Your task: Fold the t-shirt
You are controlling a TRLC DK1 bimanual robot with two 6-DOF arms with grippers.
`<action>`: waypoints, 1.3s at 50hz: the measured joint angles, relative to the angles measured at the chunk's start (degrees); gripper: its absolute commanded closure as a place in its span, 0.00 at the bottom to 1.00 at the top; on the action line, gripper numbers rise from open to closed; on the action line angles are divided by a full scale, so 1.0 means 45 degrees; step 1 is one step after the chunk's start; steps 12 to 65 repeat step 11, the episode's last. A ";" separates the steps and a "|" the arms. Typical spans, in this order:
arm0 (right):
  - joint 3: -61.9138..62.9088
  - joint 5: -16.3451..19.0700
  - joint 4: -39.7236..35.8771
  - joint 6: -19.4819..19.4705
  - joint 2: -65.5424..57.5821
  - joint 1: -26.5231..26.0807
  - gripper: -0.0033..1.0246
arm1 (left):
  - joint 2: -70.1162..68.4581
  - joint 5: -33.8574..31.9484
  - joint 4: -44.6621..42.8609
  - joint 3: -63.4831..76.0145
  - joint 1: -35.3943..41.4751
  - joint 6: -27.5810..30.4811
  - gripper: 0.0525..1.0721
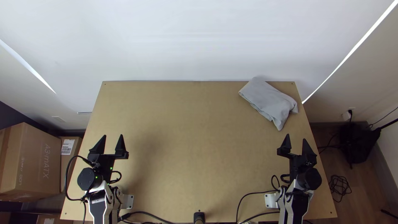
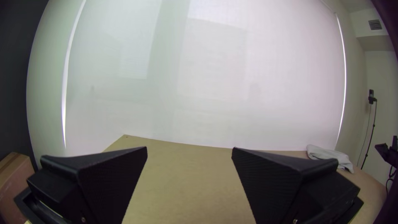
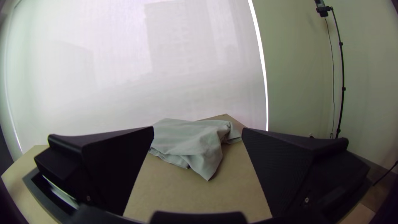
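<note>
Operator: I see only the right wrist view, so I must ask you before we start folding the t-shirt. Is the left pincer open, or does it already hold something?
Observer: The left pincer is open, with nothing between its fingers.
Operator: Thank you. At which side of the table is it?
Observer: In the top view it is near the left edge of the table.
Operator: And which pincer is nearer to the t-shirt?
Observer: The right pincer; the t-shirt lies across the table from the left one, by the far right corner.
</note>
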State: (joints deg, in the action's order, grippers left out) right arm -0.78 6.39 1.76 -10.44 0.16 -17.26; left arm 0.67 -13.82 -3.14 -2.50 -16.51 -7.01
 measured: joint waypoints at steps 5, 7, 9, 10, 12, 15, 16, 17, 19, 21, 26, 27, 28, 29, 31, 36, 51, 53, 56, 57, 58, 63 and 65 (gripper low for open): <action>0.0000 0.0000 0.0000 -0.0005 0.0000 0.0000 0.05 | -0.0044 0.0005 -0.0005 0.0010 0.0000 0.0000 0.04; 0.0000 0.0000 0.0000 -0.0005 0.0000 0.0000 0.05 | -0.0058 0.0005 -0.0005 0.0010 0.0000 0.0000 0.04; 0.0000 0.0000 0.0005 0.0000 0.0000 0.0000 0.05 | -0.0068 0.0019 -0.0005 0.0010 0.0000 0.0000 0.04; 0.0000 0.0000 0.0000 -0.0005 0.0000 0.0000 0.05 | -0.0068 0.0029 -0.0005 0.0010 0.0000 0.0000 0.04; 0.0000 0.0000 0.0005 -0.0005 0.0000 0.0000 0.05 | -0.0068 0.0029 -0.0005 0.0010 0.0000 0.0000 0.04; 0.0000 0.0000 0.0005 -0.0005 0.0000 0.0000 0.05 | -0.0068 0.0029 -0.0005 0.0010 0.0000 0.0000 0.04; 0.0000 0.0000 0.0005 -0.0005 0.0000 0.0000 0.05 | -0.0068 0.0029 -0.0005 0.0010 0.0000 0.0000 0.04; 0.0000 0.0000 0.0005 -0.0005 0.0000 0.0000 0.05 | -0.0068 0.0029 -0.0005 0.0010 0.0000 0.0000 0.04; 0.0000 0.0000 0.0005 -0.0005 0.0000 0.0000 0.05 | -0.0068 0.0029 -0.0005 0.0010 0.0000 0.0000 0.04; 0.0000 0.0000 0.0005 -0.0005 0.0000 0.0000 0.05 | -0.0068 0.0029 -0.0005 0.0010 0.0000 0.0000 0.04; 0.0000 0.0000 0.0005 -0.0005 0.0000 0.0000 0.05 | -0.0068 0.0029 -0.0005 0.0010 0.0000 0.0000 0.04; 0.0000 0.0000 0.0005 -0.0005 0.0000 0.0000 0.05 | -0.0068 0.0029 -0.0005 0.0010 0.0000 0.0000 0.04; 0.0000 0.0000 0.0005 -0.0005 0.0000 0.0000 0.05 | -0.0068 0.0029 -0.0005 0.0010 0.0000 0.0000 0.04; 0.0000 0.0000 0.0005 -0.0005 0.0000 0.0000 0.05 | -0.0068 0.0029 -0.0005 0.0010 0.0000 0.0000 0.04; 0.0000 0.0000 0.0005 -0.0005 0.0000 0.0000 0.05 | -0.0068 0.0029 -0.0005 0.0010 0.0000 0.0000 0.04; 0.0000 0.0000 0.0005 -0.0005 0.0000 0.0000 0.05 | -0.0068 0.0029 -0.0005 0.0010 0.0000 0.0000 0.04; 0.0000 0.0000 0.0005 -0.0005 0.0000 0.0000 0.05 | -0.0068 0.0029 -0.0005 0.0010 0.0000 0.0000 0.04; 0.0000 0.0000 0.0005 -0.0005 0.0000 0.0000 0.05 | -0.0068 0.0029 -0.0005 0.0010 0.0000 0.0000 0.04; 0.0000 0.0000 0.0005 -0.0005 0.0000 0.0000 0.05 | -0.0068 0.0029 -0.0005 0.0010 0.0000 0.0000 0.04; 0.0000 0.0000 0.0005 -0.0005 0.0000 0.0000 0.05 | -0.0068 0.0029 -0.0005 0.0010 0.0000 0.0000 0.04; 0.0000 0.0000 0.0005 -0.0005 0.0000 0.0000 0.05 | -0.0068 0.0029 -0.0005 0.0010 0.0000 0.0000 0.04; 0.0000 0.0000 0.0005 -0.0005 0.0000 0.0000 0.05 | -0.0068 0.0029 -0.0005 0.0010 0.0000 0.0000 0.04; 0.0000 0.0000 0.0005 -0.0005 0.0000 0.0000 0.05 | -0.0068 0.0029 -0.0005 0.0010 0.0000 0.0000 0.04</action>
